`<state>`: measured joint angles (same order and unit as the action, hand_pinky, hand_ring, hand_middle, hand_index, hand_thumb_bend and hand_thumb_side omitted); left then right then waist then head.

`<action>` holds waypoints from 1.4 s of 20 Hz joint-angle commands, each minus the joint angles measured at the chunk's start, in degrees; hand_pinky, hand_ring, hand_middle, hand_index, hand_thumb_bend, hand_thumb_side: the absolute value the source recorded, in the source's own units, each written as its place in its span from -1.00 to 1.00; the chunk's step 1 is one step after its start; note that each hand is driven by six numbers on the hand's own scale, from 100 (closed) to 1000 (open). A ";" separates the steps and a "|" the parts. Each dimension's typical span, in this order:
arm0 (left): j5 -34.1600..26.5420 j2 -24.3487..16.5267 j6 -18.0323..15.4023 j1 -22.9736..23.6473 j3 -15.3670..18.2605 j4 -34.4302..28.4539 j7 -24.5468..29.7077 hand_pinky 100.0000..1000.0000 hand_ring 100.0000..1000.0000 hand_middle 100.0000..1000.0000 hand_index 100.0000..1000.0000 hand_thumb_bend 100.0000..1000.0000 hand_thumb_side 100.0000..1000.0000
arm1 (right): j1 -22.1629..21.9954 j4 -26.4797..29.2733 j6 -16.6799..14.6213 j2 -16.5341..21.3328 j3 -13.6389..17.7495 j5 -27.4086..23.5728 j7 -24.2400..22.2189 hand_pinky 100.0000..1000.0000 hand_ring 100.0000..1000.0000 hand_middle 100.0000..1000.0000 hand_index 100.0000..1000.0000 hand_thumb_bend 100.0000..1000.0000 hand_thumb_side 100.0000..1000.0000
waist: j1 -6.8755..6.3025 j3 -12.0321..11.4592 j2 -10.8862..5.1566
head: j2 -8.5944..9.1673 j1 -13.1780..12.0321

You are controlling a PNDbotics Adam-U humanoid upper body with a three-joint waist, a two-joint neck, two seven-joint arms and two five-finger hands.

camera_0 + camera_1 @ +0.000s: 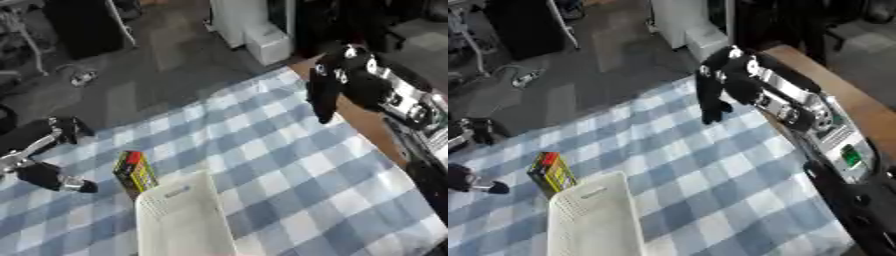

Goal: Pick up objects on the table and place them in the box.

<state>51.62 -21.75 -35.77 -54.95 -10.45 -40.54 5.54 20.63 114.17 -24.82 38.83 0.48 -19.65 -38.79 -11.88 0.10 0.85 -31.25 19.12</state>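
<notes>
The left robot hand sits at the left edge of the frame, low over the checked bench, its fingers spread and clasping nothing. The right robot hand hangs in the upper right, fingers straight and pointing down, also empty, well apart from everything else.

The one object visible to collect is a small yellow-and-red carton, standing tilted just left of centre, near the bottom. It leans against, or stands just beside, the far left corner of the white box; I cannot tell whether they touch.

The left robot hand is the nearer one, so the sensible move is to bring it across from the left and close on the carton's long faces. The box wall crowds the right side, so approaching from above and the left avoids pushing the box. The lift into the box is short.
</notes>
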 commanded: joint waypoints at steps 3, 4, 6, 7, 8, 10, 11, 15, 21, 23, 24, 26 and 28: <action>2.06 -2.71 -1.63 -2.44 0.46 0.30 -1.02 0.11 0.17 0.39 0.53 0.71 0.27 | 1.57 0.42 -6.96 1.04 0.13 -0.54 -8.53 -1.00 -0.57 -0.34 -0.10 -1.00 1.00 | 0.20 0.23 -0.43 | 1.52 -0.14; 2.16 -2.68 -2.02 -2.58 0.46 0.40 -1.18 0.10 0.17 0.39 0.53 0.71 0.27 | 1.69 0.42 -6.88 1.03 0.14 -0.65 -8.67 -1.00 -0.57 -0.34 -0.10 -1.00 1.00 | 0.15 0.28 -0.39 | 1.68 -0.13; 2.09 -2.37 -2.98 -2.77 0.41 0.51 -1.50 0.09 0.15 0.39 0.53 0.71 0.26 | 2.00 0.42 -6.72 1.02 0.16 -0.90 -8.84 -1.00 -0.57 -0.34 -0.10 -1.00 1.00 | 0.08 0.36 -0.29 | 1.99 -0.05; 1.98 -2.24 -3.40 -2.83 0.39 0.58 -1.64 0.10 0.16 0.39 0.53 0.71 0.27 | 2.11 0.42 -6.65 1.03 0.16 -1.02 -8.92 -1.00 -0.57 -0.34 -0.10 -1.00 1.00 | 0.06 0.39 -0.25 | 2.08 -0.01; 1.90 -2.06 -3.80 -2.88 0.35 0.64 -1.73 0.09 0.15 0.39 0.54 0.71 0.26 | 2.24 0.42 -6.60 1.02 0.17 -1.14 -8.98 -1.00 -0.57 -0.34 -0.10 -1.00 1.00 | 0.04 0.43 -0.19 | 2.16 0.01; 1.71 -1.65 -4.60 -2.99 0.25 0.77 -1.81 0.08 0.15 0.39 0.54 0.71 0.26 | 2.50 0.42 -6.53 1.02 0.17 -1.37 -9.11 -1.00 -0.57 -0.34 -0.10 -1.00 1.00 | 0.00 0.49 -0.04 | 2.29 -0.01; 1.67 -1.45 -4.88 -3.06 0.21 0.85 -1.79 0.08 0.15 0.39 0.54 0.72 0.25 | 2.62 0.42 -6.51 1.02 0.16 -1.47 -9.18 -1.00 -0.57 -0.34 -0.10 -1.00 1.00 | -0.01 0.52 0.03 | 2.34 -0.06; 1.75 -0.82 -5.49 -3.33 0.14 1.08 -1.61 0.08 0.15 0.39 0.54 0.72 0.25 | 2.98 0.42 -6.57 1.01 0.09 -1.75 -9.52 -1.00 -0.57 -0.34 -0.10 -1.00 1.00 | -0.05 0.59 0.30 | 2.55 -0.17; -0.22 0.15 -7.42 -3.13 -0.03 0.96 -2.09 0.04 0.10 0.39 0.55 0.71 0.25 | 3.24 0.42 -6.75 0.99 0.03 -1.88 -9.89 -1.00 -0.57 -0.34 -0.10 -1.00 1.00 | -0.01 0.48 0.64 | 2.73 -0.18; -1.97 0.54 -8.30 -3.00 -0.09 1.35 -1.79 0.01 0.07 0.40 0.56 0.73 0.25 | 3.29 0.42 -6.85 1.00 0.01 -1.92 -9.98 -1.00 -0.57 -0.34 -0.10 -1.00 1.00 | 0.02 0.46 0.70 | 2.72 -0.21; -2.78 0.76 -8.63 -2.97 -0.10 1.48 -1.47 0.00 0.07 0.40 0.56 0.73 0.25 | 3.31 0.42 -6.91 1.01 0.00 -1.94 -10.02 -1.00 -0.57 -0.34 -0.10 -1.00 1.00 | 0.03 0.45 0.74 | 2.70 -0.22; -4.13 1.26 -9.02 -2.86 -0.14 1.43 -0.79 -0.01 0.06 0.40 0.56 0.73 0.24 | 3.38 0.42 -7.07 1.03 -0.04 -2.00 -10.13 -1.00 -0.57 -0.34 -0.10 -1.00 1.00 | 0.05 0.45 0.83 | 2.79 -0.26; -5.11 1.70 -9.15 -2.81 -0.23 1.18 -0.11 -0.01 0.06 0.40 0.57 0.73 0.24 | 3.50 0.42 -7.20 1.04 -0.10 -2.06 -10.26 -1.00 -0.57 -0.34 -0.10 -1.00 1.00 | 0.05 0.48 0.92 | 2.82 -0.39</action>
<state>47.57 -19.15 -44.70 -56.83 -10.79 -38.67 5.03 22.88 114.17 -23.24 38.83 0.27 -21.42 -40.37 -12.38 0.72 2.32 -29.14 19.13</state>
